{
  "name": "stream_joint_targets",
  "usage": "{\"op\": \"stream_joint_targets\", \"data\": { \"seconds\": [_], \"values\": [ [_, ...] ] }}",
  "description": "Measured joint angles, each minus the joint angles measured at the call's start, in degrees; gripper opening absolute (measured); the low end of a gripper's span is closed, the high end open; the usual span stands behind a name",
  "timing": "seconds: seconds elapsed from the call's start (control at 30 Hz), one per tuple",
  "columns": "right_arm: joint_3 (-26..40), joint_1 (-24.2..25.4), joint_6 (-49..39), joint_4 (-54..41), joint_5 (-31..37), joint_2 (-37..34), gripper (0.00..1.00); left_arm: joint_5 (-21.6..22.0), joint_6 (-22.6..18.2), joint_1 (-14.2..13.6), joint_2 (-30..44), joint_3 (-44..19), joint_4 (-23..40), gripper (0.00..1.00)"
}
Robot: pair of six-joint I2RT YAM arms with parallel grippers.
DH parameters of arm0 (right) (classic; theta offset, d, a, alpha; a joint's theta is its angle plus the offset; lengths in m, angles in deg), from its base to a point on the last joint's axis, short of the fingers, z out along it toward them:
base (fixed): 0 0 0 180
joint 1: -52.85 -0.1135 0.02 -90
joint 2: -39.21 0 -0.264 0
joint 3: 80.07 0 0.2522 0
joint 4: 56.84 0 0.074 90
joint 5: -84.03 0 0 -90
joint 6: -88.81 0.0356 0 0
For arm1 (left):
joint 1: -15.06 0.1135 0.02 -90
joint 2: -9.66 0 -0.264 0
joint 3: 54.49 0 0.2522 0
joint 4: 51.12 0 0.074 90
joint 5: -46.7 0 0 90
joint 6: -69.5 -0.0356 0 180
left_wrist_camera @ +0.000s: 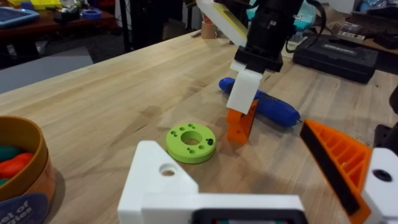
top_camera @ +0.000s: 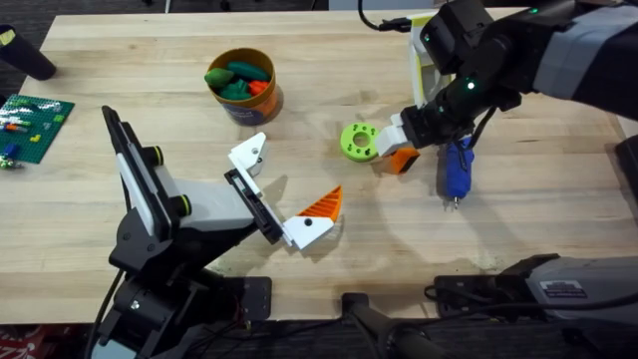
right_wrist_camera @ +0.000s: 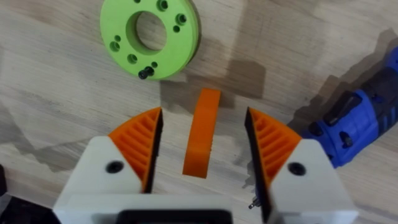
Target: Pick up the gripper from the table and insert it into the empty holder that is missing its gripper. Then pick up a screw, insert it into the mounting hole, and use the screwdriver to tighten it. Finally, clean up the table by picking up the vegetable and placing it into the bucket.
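Note:
The loose gripper, an orange ribbed pad [right_wrist_camera: 202, 134], stands on edge on the table between the fingers of my right gripper [right_wrist_camera: 204, 115], which is open with a gap on both sides. From above, the right gripper [top_camera: 397, 150] hangs beside the green ring [top_camera: 357, 141]. A black screw [right_wrist_camera: 146, 73] sits in the ring's rim. The blue screwdriver [top_camera: 457, 170] lies just right of it. My left gripper [top_camera: 289, 179] is open; one finger [left_wrist_camera: 158, 180] is bare white, the other carries an orange pad [left_wrist_camera: 336, 158]. Green and orange vegetables [top_camera: 239, 78] lie in the bucket [top_camera: 249, 105].
A green brick plate [top_camera: 35, 120] with small pieces lies at the table's left edge. A yellow-edged flat part [top_camera: 421, 50] is mounted on the right arm. Bare wood stretches between the two grippers and along the front edge.

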State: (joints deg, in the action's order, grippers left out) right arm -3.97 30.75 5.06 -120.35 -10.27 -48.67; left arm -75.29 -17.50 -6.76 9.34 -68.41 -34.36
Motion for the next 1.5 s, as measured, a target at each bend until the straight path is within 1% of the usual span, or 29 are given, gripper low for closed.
{"op": "stream_joint_targets", "data": {
  "seconds": [0.17,0.37,0.63,0.77,0.97,1.27,1.5],
  "values": [
    [0.0,0.0,0.1,-0.2,0.0,-0.1,0.758,0.1,0.1,0.0,0.3,-0.2,0.0,0.988],
    [0.0,0.0,0.1,-3.0,0.0,-0.2,0.758,0.1,0.1,0.0,0.3,-0.2,0.0,0.988],
    [0.0,-0.4,2.1,-1.9,1.5,-0.2,0.758,0.2,0.1,0.0,0.3,-0.2,0.0,0.988],
    [0.0,-2.2,3.9,-1.8,3.2,-0.2,0.758,0.2,0.1,0.0,0.3,-0.2,0.0,0.988],
    [-0.1,-4.4,6.0,-1.8,3.9,-0.2,0.758,0.2,0.1,0.0,0.3,-0.2,0.0,0.988],
    [-3.1,-4.5,7.5,-0.2,4.3,-0.2,0.758,0.2,0.1,0.0,0.3,-0.2,0.0,0.988],
    [-3.3,-4.5,7.5,1.2,4.3,-0.2,0.758,0.2,0.1,0.0,0.3,-0.2,0.0,0.988]
  ]
}}
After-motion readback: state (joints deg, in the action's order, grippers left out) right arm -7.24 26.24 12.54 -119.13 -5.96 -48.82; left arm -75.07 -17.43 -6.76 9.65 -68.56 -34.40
